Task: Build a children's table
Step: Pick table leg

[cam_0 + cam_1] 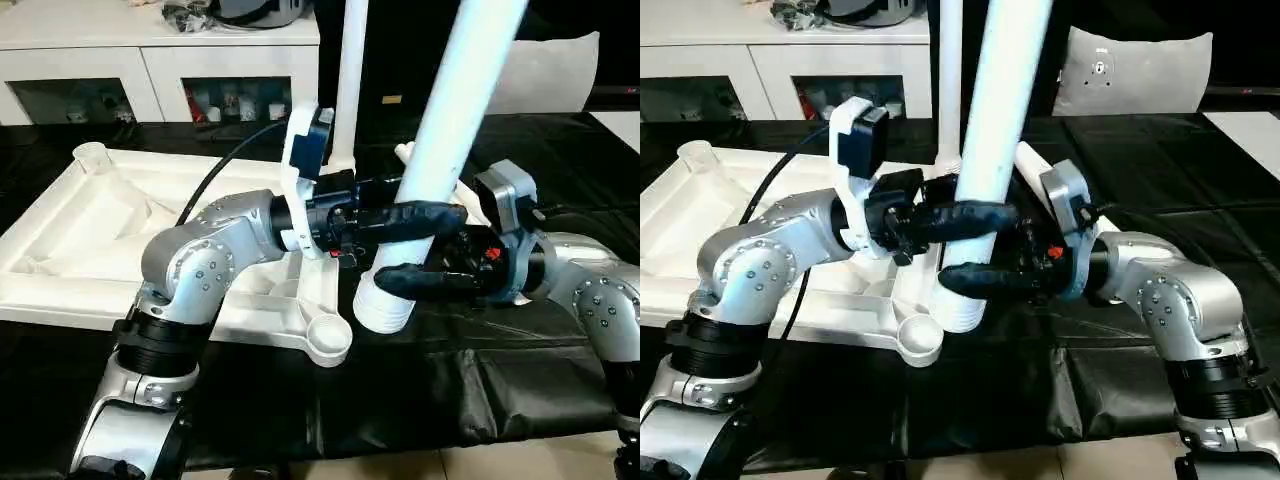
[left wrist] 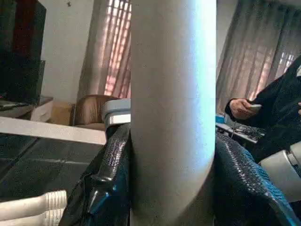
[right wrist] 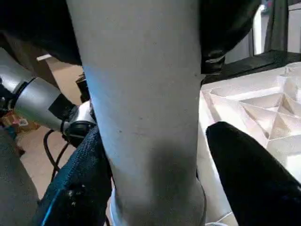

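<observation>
I see my left tool (image 1: 425, 222) pinching the tilted white leg (image 1: 440, 140) above the tabletop's (image 1: 90, 230) corner socket (image 1: 328, 338), my right tool (image 1: 400, 280) spread around its lower end.

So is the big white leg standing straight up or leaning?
Leaning. The leg slants, its lower end off the near corner socket.

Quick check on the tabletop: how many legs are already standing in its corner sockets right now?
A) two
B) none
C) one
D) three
C: one leg stands upright in a far socket of the tabletop; the second leg is still in the air, tilted, between the left gripper and right gripper, and the near corner socket is empty.
</observation>
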